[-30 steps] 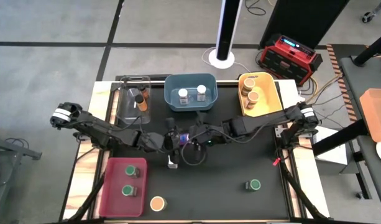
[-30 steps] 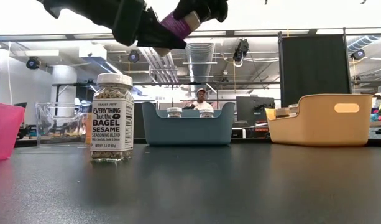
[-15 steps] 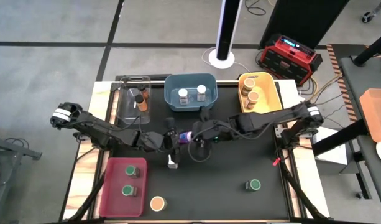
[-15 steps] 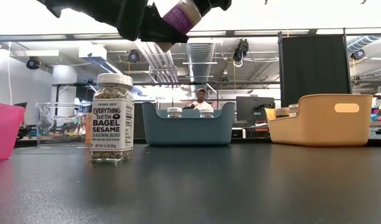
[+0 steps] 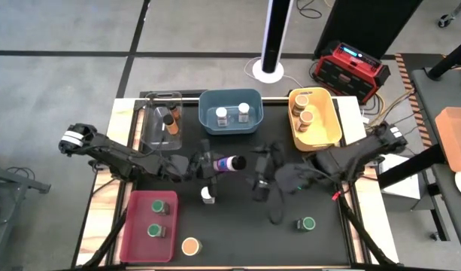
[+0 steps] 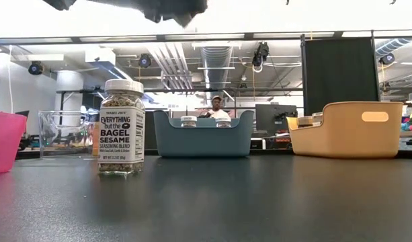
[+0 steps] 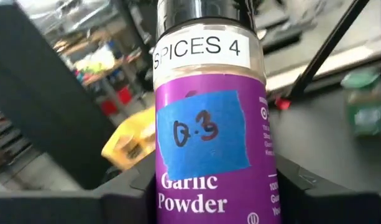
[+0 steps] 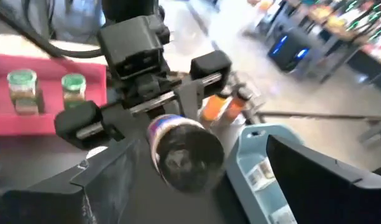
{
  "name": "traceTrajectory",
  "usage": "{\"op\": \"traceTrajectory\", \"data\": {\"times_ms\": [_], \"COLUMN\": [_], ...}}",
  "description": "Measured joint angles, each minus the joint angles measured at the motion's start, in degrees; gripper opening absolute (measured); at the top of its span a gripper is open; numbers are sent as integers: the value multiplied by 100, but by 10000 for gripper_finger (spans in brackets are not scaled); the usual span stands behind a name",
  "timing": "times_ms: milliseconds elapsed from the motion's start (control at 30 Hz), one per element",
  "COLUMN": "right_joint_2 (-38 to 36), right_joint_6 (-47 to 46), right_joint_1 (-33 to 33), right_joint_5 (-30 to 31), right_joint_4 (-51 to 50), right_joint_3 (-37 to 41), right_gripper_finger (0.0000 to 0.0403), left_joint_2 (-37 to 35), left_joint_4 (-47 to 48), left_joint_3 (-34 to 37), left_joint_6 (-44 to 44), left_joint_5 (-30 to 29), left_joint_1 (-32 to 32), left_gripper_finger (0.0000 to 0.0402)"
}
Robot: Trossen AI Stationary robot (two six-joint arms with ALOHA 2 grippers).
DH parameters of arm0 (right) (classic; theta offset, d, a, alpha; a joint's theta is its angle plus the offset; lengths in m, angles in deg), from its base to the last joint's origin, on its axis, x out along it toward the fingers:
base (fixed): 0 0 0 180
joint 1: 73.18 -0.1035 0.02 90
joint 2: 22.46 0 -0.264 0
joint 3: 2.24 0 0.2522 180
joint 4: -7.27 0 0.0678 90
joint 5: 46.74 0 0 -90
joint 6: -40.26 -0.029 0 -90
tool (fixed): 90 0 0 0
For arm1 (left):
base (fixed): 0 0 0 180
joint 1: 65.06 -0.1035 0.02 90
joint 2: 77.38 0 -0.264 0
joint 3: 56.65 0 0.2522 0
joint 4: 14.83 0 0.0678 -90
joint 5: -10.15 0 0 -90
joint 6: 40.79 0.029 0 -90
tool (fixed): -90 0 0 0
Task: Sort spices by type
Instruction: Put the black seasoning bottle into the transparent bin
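A purple-labelled garlic powder jar (image 5: 231, 162) with a dark lid hangs level above the table's middle, lid toward the right edge. My left gripper (image 5: 213, 164) is shut on it. My right gripper (image 5: 259, 181) stands open a little to the jar's right, nothing between its fingers. In the right wrist view the jar's lid (image 8: 186, 153) faces me. A white-lidded bagel-seasoning jar (image 5: 207, 194) stands upright on the mat, as do a green-lidded jar (image 5: 308, 223) and a tan-lidded jar (image 5: 190, 246). My left gripper pinches the garlic powder jar's lower body (image 7: 171, 202) between its two fingers (image 7: 125, 190), one on each side of the label. The fingers come level from the table's left and lie along the jar. The jar is lifted clear of the table, its lid end sticking out past them.
The red bin (image 5: 137, 239) at the near left holds two green-lidded jars. Along the far edge stand a clear bin (image 5: 151, 129) with two jars, a blue bin (image 5: 230, 126) with two white-lidded jars and a yellow bin (image 5: 324, 120) with tan-lidded ones.
My right gripper has let go of the garlic powder jar's lid end, opened and drawn back toward the table's right edge, rising. The jar has stayed with my left gripper, which closed on it and lifted it slightly, out of the low view's top.
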Motion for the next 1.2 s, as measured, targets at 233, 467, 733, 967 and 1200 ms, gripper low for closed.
{"op": "traceTrajectory", "data": {"times_ms": [233,467,733,967,1200], "right_joint_2": [-427,-346,169,611,781], "right_joint_6": [390,2087,2960,2851,2961], "right_joint_1": [-623,-660,-231,164,297], "right_joint_5": [916,689,-717,-1384,-1952], "right_joint_4": [1483,4945,7778,8438,9093], "right_joint_3": [979,2322,3027,3038,3038], "right_gripper_finger": [338,349,349,349,334], "left_joint_2": [-447,-714,-639,-604,-604], "left_joint_4": [-280,-596,-682,-928,-904], "left_joint_3": [34,45,41,37,37], "left_joint_6": [-13,-8,-18,-108,-61], "left_joint_5": [1014,1717,1893,2217,2221], "left_joint_1": [2,3,2,2,2], "left_gripper_finger": [189,185,187,187,187]}}
